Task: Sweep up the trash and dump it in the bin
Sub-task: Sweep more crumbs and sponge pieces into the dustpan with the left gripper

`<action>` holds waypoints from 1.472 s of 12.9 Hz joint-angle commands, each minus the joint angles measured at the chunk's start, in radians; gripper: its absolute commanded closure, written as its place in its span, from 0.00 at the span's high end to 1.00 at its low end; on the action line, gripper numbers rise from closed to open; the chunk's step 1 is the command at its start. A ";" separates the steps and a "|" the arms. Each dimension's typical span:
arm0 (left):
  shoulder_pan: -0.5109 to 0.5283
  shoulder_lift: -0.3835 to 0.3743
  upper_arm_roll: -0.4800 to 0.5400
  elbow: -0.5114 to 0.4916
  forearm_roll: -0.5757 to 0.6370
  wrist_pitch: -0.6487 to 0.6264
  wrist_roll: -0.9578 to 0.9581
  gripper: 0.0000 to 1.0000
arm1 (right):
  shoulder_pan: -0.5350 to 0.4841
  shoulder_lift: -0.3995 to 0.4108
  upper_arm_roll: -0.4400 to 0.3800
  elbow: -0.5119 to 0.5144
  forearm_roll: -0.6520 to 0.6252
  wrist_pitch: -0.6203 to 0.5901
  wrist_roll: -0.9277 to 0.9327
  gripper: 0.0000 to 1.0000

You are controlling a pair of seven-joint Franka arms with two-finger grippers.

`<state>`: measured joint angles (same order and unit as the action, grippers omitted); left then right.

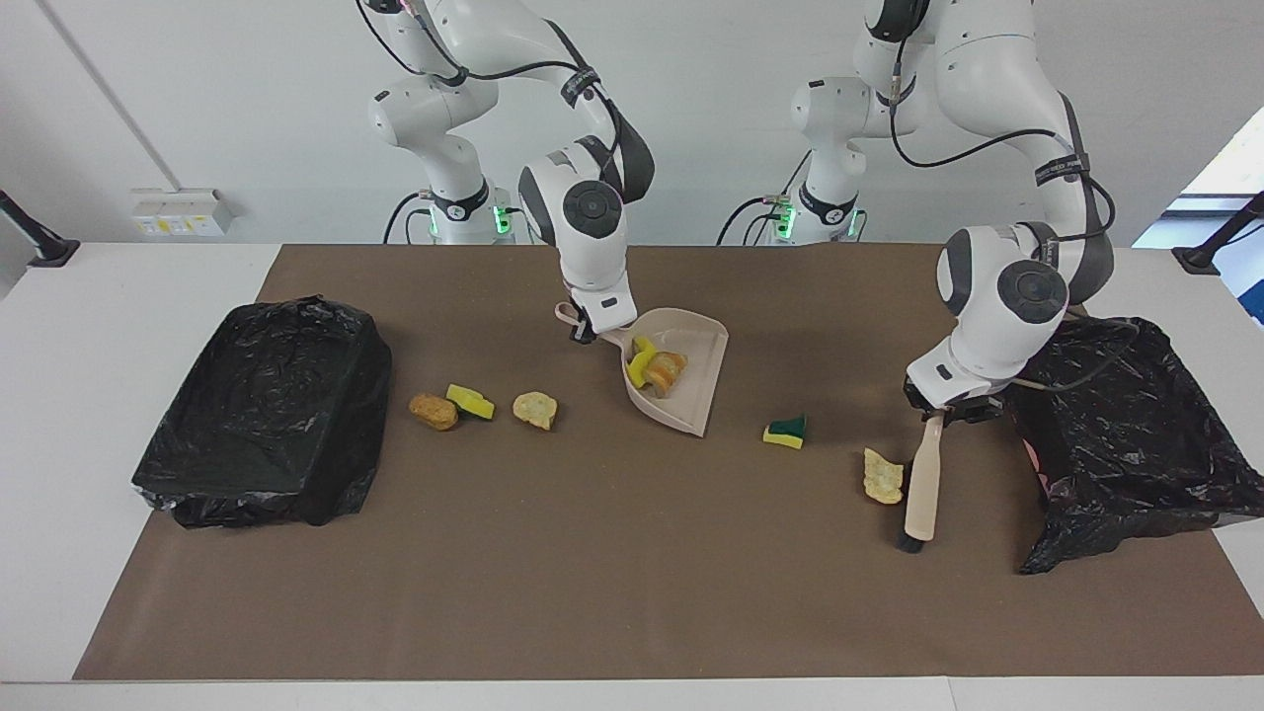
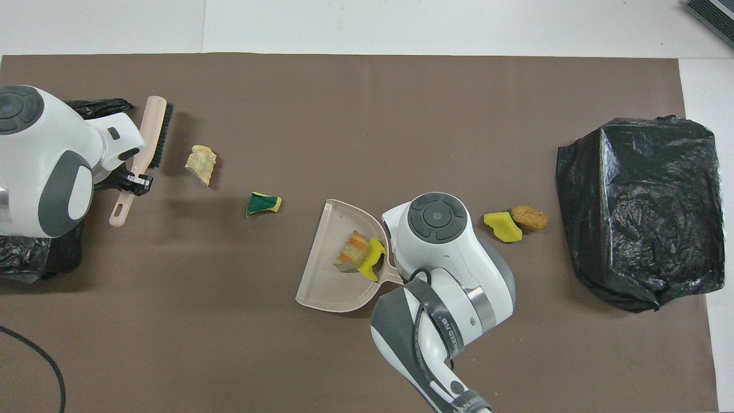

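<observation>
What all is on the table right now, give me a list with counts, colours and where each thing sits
Sponge and foam trash scraps on the mat: five. Crusty tan chunk beside the brush; green-yellow sponge between it and the dustpan; tan chunk, yellow sponge and brown chunk toward the right arm's end.
Scraps in the dustpan: two, yellow and orange.
Beige plastic dustpan: one, mid-table.
Beige hand brush: one, black bristles.
Black bag-lined bins: two, one at each end.
Brown mat: one.
Right gripper: holds the dustpan's handle.
Left gripper: holds the brush.

At middle right the left gripper (image 1: 950, 413) holds a brush (image 1: 921, 491) beside a pale scrap (image 1: 883, 476); center, the right gripper (image 1: 590, 331) holds a dustpan (image 1: 691, 390).
</observation>
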<state>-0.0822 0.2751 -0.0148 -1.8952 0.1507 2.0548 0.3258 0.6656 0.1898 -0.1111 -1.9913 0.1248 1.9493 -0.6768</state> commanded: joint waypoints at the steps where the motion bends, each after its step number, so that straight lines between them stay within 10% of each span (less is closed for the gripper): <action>1: -0.051 -0.114 0.009 -0.177 -0.095 0.013 0.022 0.00 | 0.006 -0.018 0.001 -0.026 -0.028 0.036 0.042 0.00; 11: -0.427 -0.224 0.012 -0.291 -0.348 -0.082 -0.252 0.00 | 0.006 -0.020 0.002 -0.030 -0.028 0.036 0.059 0.00; 19: -0.406 -0.260 0.026 -0.231 -0.355 -0.142 -0.621 0.00 | 0.006 -0.020 0.002 -0.030 -0.028 0.036 0.059 0.00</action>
<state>-0.5011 0.0524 0.0145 -2.1274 -0.2019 1.9430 -0.2005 0.6665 0.1898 -0.1099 -1.9948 0.1248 1.9493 -0.6620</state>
